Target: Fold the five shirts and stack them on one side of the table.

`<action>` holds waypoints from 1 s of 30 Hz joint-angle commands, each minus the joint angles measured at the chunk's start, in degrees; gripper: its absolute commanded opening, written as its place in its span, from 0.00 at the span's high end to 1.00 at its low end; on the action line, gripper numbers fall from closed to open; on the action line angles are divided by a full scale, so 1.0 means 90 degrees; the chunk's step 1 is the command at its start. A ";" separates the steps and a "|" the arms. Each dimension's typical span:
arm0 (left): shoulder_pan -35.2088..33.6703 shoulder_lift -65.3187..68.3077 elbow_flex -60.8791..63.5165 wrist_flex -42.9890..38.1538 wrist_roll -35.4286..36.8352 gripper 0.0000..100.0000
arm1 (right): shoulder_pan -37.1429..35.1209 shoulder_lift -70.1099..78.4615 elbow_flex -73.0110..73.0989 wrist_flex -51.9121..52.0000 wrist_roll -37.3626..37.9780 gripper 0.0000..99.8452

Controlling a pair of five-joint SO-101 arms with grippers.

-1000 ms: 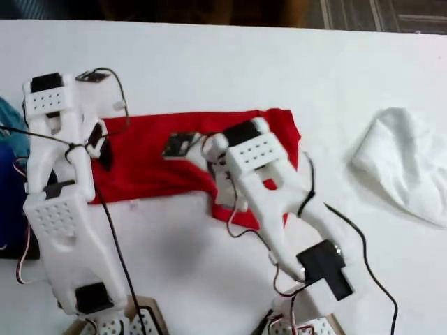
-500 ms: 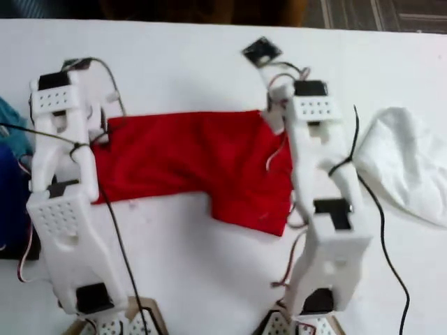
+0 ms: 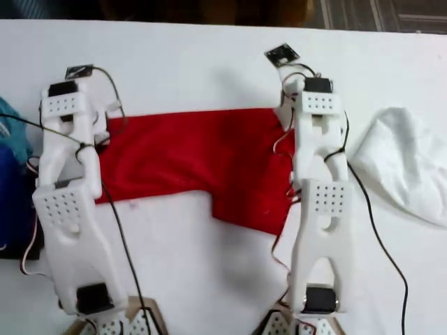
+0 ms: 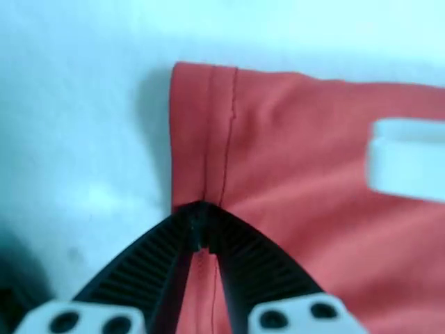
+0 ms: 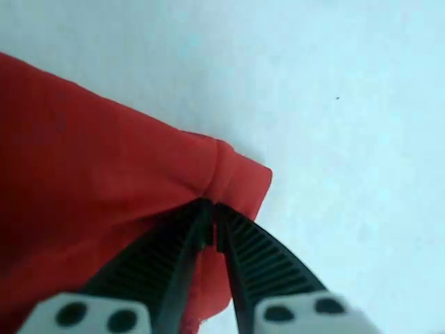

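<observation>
- The right hand [image 5: 211, 216] has swung from over the middle of the red shirt [image 3: 188, 153] out to its far corner. It is now clamped on that corner, with cloth bunching at its tips.
- The left hand [image 4: 201, 231] has kept its grip at the opposite end, closed tight on the hemmed edge. It has edged a little away from the arm bases.
- Between the two hands the red shirt has gone from a rumpled band to a broad band drawn flat on the counter [image 3: 195, 63]. Its far edge runs nearly straight from hand to hand.
- A flap [image 3: 248, 209] sticks out of the band on the near side of the right hand, toward that arm's base, so the outline is not yet a clean rectangle.
- As I judge it, the spreading step is about done and the shirt is already folded in half lengthwise. Nothing looks stacked yet.
- A white shirt [image 3: 405, 164] lies crumpled well apart from the right hand, on its outer side.
- A blue cloth [image 3: 10, 195] and a teal cloth [image 3: 8, 122] sit on the outer side of the left hand, near that arm.
- The right arm lies over the shirt's end and flap, and cables [image 3: 115, 223] trail near both hands. A fold pulled toward the arm bases could snag on them.
</observation>
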 commanded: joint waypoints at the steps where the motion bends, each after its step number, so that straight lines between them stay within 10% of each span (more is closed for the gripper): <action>1: -0.0107 0.0088 -0.0288 -0.0039 0.0215 0.97 | 0.0132 0.0093 -0.1162 0.0620 -0.0049 0.98; 15: -0.0293 0.0078 -0.0317 0.0195 0.0264 0.97 | 0.0249 0.0015 -0.3722 0.2369 -0.0020 0.98; 30: -0.0772 -0.0596 -0.1353 0.2032 -0.0518 0.88 | 0.0269 -0.3512 -0.0430 0.2379 -0.0068 0.98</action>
